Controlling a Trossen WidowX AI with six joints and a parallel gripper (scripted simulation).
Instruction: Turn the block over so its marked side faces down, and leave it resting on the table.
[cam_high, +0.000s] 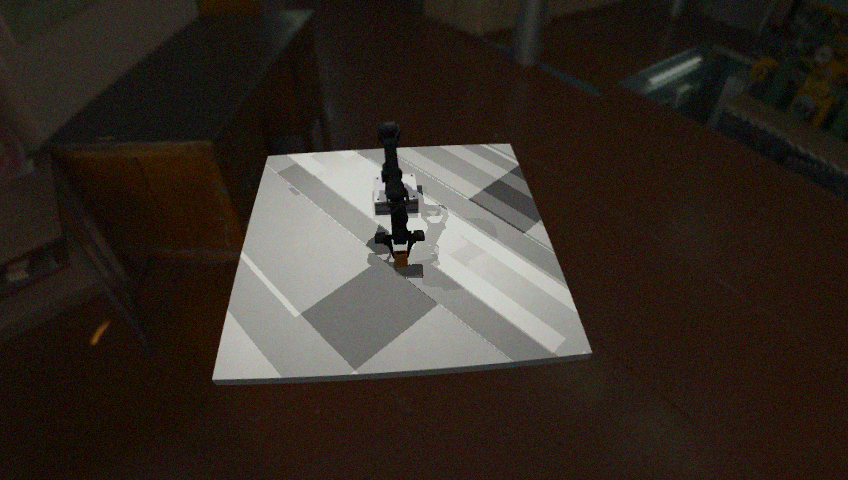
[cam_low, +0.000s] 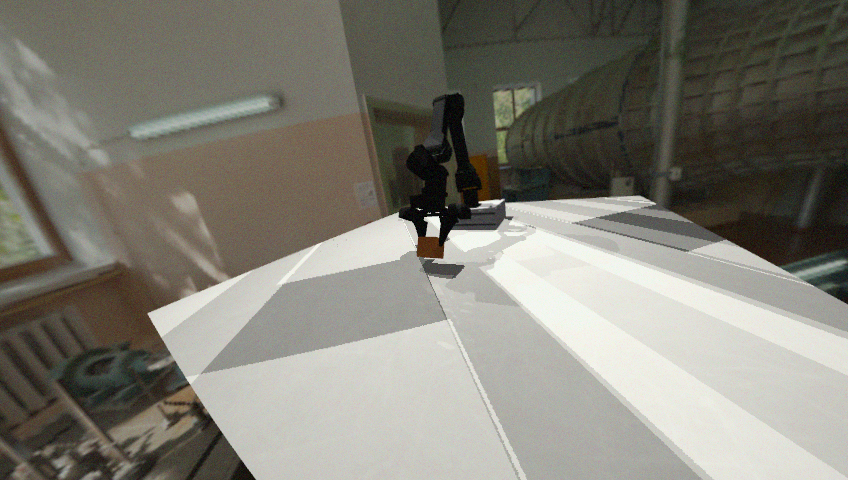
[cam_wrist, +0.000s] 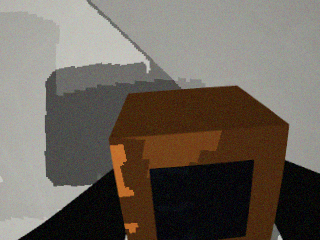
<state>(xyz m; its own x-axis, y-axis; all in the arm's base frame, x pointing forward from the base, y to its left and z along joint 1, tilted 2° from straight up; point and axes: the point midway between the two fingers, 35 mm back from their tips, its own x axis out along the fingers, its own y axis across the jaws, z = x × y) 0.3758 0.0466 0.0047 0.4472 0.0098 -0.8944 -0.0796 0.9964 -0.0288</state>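
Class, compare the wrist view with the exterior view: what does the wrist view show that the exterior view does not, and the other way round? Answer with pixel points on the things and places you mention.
Only the wrist view: the dark square mark on the block (cam_high: 401, 259) (cam_low: 430, 247) (cam_wrist: 200, 110), on the face turned toward that camera.

Only the exterior view: the robot's arm (cam_low: 439, 118), the light-coloured base (cam_low: 482, 218) behind it, a lit tube lamp (cam_low: 205, 117) on the wall and a large ribbed cylinder (cam_low: 595, 118).

Both: the orange-brown block gripped in the end effector (cam_high: 401, 252) (cam_low: 430, 242), and the block's shadow on the pale tabletop (cam_high: 357, 362) (cam_low: 333, 416) (cam_wrist: 280, 40).

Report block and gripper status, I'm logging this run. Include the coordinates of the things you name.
Gripper (cam_high: 401, 251) (cam_low: 430, 240) shut on orange block (cam_high: 401, 259) (cam_low: 430, 247) (cam_wrist: 182, 111). Block raised off table (cam_high: 368, 321) (cam_low: 333, 404) (cam_wrist: 250, 40), dark mark facing wrist camera. Nothing seen in the way.
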